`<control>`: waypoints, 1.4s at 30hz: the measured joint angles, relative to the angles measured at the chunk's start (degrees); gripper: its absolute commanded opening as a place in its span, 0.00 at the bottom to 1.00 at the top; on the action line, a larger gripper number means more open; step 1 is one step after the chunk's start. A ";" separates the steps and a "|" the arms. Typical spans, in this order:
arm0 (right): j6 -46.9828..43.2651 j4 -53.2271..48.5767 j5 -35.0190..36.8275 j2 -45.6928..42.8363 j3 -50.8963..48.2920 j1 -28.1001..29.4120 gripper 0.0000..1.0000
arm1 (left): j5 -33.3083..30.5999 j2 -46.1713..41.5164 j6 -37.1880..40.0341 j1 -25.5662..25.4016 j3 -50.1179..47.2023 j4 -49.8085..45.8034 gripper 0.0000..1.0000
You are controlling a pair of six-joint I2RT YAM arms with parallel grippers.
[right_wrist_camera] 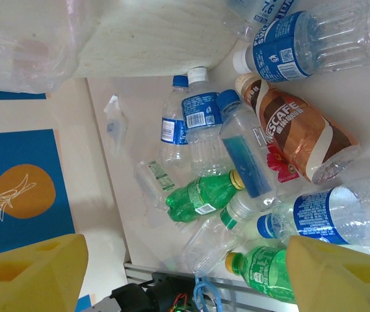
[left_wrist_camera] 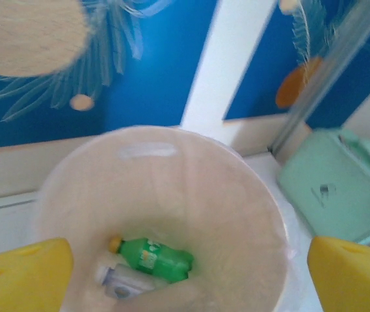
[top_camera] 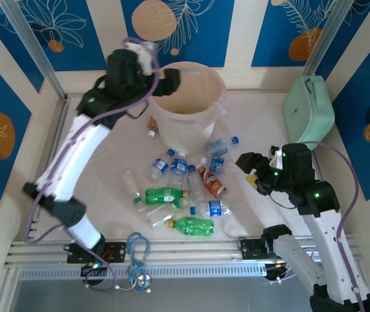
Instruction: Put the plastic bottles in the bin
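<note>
Most plastic bottles (top_camera: 165,195) lie scattered on the table (top_camera: 256,123) just before the bin (top_camera: 221,97); one green bottle (left_wrist_camera: 152,258) lies inside it; the left end effector (left_wrist_camera: 186,273) hangs above the bin, spread, empty; the right end effector (right_wrist_camera: 185,273) hangs spread, empty, over the scattered ones.

A mint-green case (top_camera: 309,107) is lying at the far right corner of the white tabletop (top_camera: 256,130), its handle turned toward the rear. From the left wrist view, the same case (left_wrist_camera: 334,188) is sitting just beside a slanting metal post (left_wrist_camera: 341,65). Behind the table, blue wall panels (top_camera: 28,26) bearing pale leaf drawings and orange discs are alternating with cream stripes (top_camera: 240,29). Aluminium posts (top_camera: 32,49) are rising at the rear corners. Along the near edge, silver rails (top_camera: 191,250) are running from side to side, and a blue looped cord (top_camera: 137,250) is lying across them, left of centre.
</note>
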 measured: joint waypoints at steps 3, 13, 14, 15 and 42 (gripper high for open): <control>0.02 0.04 0.00 0.00 0.00 0.33 0.80 | -0.68 -10.99 -1.68 7.61 -13.99 2.64 0.86; 0.11 2.45 0.48 1.73 -0.02 3.41 0.80 | 6.38 -12.22 0.46 14.32 -45.97 7.61 0.86; 0.24 2.60 0.76 1.75 -0.02 3.93 0.80 | 7.61 -10.29 0.85 14.45 -47.45 8.28 0.85; 0.28 2.60 0.98 1.75 -0.02 4.33 0.80 | 8.68 -8.28 1.09 14.64 -48.33 8.90 0.84; 1.11 1.09 2.23 1.75 0.00 5.64 0.79 | 15.74 21.99 4.50 16.04 -39.36 22.36 0.75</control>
